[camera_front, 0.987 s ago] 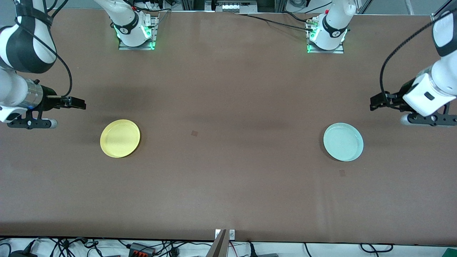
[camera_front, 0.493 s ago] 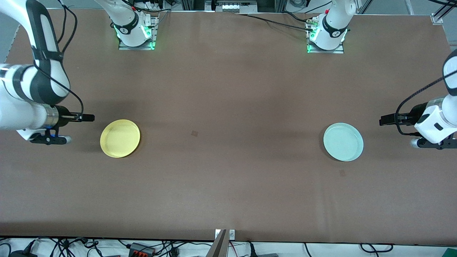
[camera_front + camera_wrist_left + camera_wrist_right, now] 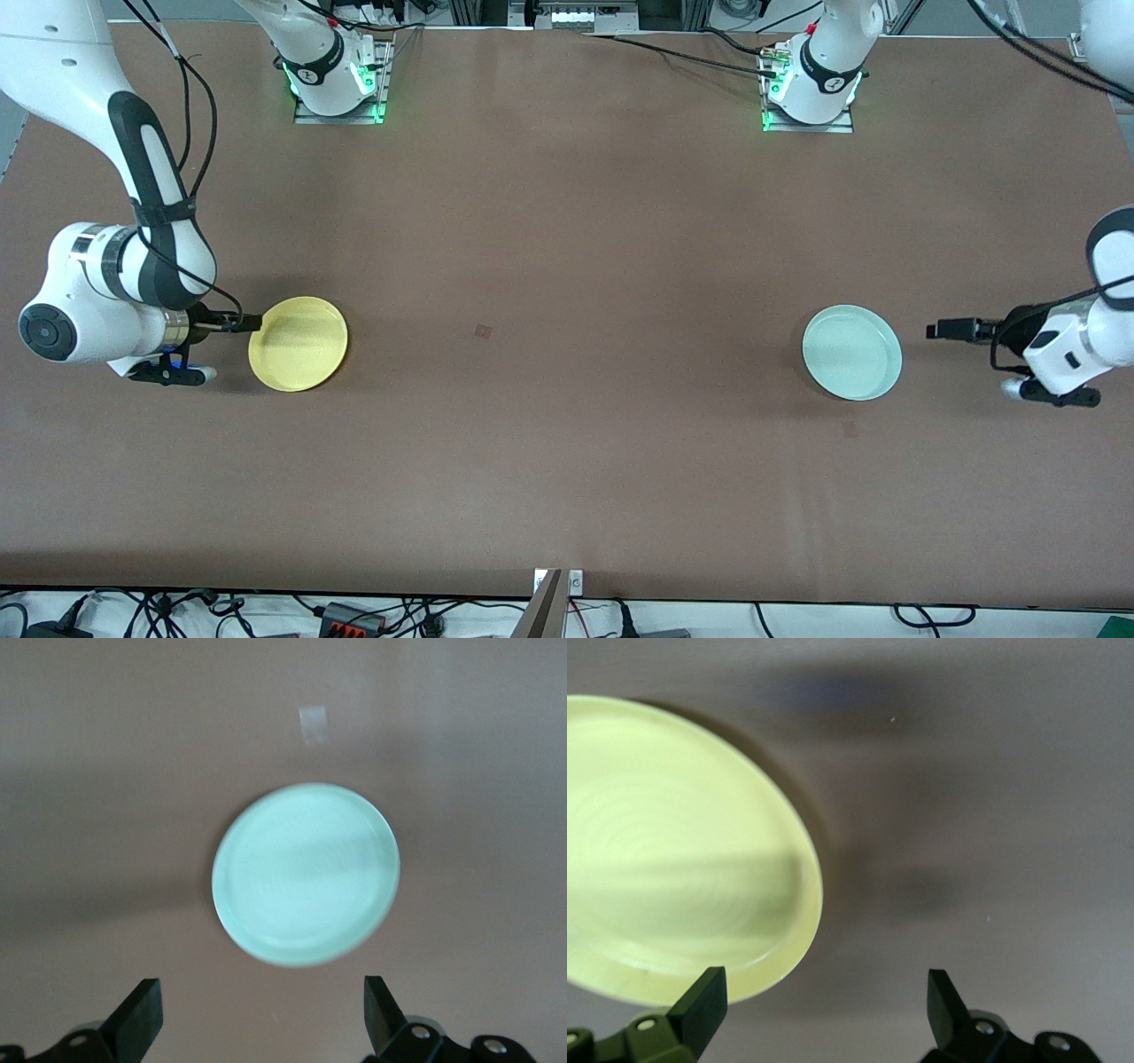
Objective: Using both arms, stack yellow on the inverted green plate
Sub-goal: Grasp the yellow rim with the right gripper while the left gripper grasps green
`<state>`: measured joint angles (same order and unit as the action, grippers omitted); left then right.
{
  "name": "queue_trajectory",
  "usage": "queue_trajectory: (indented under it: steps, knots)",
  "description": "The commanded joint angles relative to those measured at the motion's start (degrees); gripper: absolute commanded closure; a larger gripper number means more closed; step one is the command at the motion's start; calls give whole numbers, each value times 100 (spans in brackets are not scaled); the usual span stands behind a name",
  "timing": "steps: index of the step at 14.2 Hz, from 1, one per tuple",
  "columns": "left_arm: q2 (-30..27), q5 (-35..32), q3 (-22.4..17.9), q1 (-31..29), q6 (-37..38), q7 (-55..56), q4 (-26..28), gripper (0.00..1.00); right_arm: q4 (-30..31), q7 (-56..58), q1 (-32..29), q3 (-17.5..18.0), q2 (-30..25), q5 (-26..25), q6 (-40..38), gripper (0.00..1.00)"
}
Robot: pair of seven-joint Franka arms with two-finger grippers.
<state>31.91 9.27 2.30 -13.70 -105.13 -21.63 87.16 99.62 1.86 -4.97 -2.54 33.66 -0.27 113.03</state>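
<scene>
The yellow plate (image 3: 298,344) lies flat on the brown table toward the right arm's end. It also shows in the right wrist view (image 3: 673,850). My right gripper (image 3: 248,322) is open and empty at the plate's edge (image 3: 824,1005); one finger (image 3: 702,1003) overlaps the rim. The pale mint-green plate (image 3: 851,352) lies flat toward the left arm's end and shows whole in the left wrist view (image 3: 306,873). My left gripper (image 3: 943,330) is open and empty (image 3: 261,1020), beside the green plate with a gap of bare table between them.
The two arm bases (image 3: 337,84) (image 3: 811,89) stand along the table's edge farthest from the front camera. Two small dark marks (image 3: 483,330) (image 3: 849,430) are on the table between and near the plates. Cables lie along the table edge nearest the front camera.
Both arms have swung in and come down toward their plates. The right gripper has reached the yellow plate's edge. The left gripper has closed in on the green plate. The plates have not moved.
</scene>
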Motion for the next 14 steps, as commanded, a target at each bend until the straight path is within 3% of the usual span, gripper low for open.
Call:
queue_trajectory:
  steps: [1,3,5,7,9,12,14]
  knots:
    - [551,119,69,-53,-769,-849,-111,0,-118,60,-75,52,149,89,17,5]
    - [859,128,69,-45,-1288,-1420,-85,0,-214,68,-75,52,306,80,35,12]
    - [887,128,69,-45,-1448,-1564,99,7,-250,77,-83,60,421,71,35,17]
    - [887,128,69,-53,-1449,-1572,353,23,-250,77,-84,60,527,71,35,29]
    - [887,137,69,-71,-1449,-1712,574,36,-381,77,-75,60,614,80,18,35]
    - [922,146,69,-132,-1458,-2169,654,51,-478,95,-92,52,720,71,0,47]
    - [983,146,69,-141,-1554,-2275,627,70,-487,95,-84,60,712,80,-18,60]
